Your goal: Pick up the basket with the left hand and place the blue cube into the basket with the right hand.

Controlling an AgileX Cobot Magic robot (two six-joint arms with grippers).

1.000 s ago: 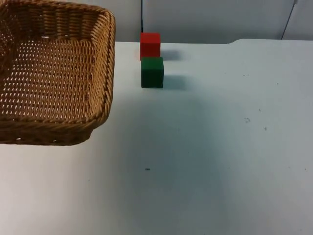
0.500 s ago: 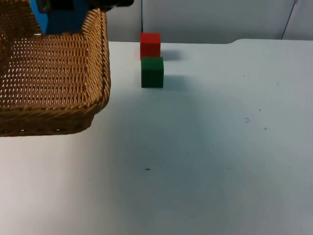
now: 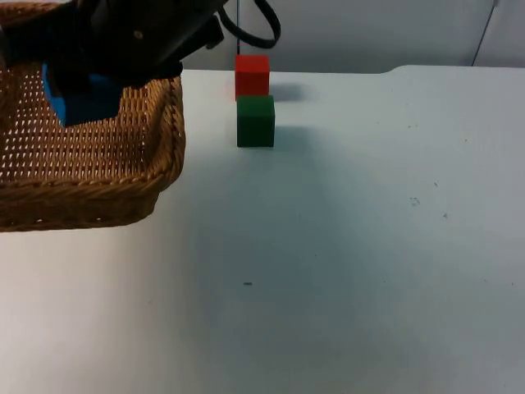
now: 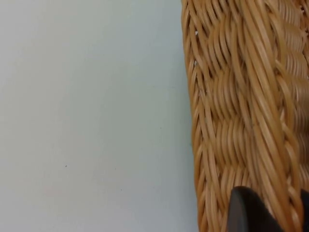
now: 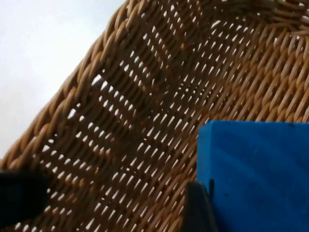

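Your right gripper [image 3: 82,103] has swung in over the basket [image 3: 98,197] at the table's left edge, still pinching the blue cube [image 3: 78,105] above its floor; release comes next. Left gripper [image 4: 263,212] clamps the rim.

A white table [image 3: 344,246] with two blocks on it.
A red block [image 3: 252,75] sits at the far edge of the table, in the upper middle of the top view. A green block [image 3: 255,121] sits right in front of it, very close, and I cannot tell if they touch. Each block has a soft shadow on its right side. The table has a tiny dark speck [image 3: 248,284] near the lower middle and a few faint marks [image 3: 415,201] at the right.
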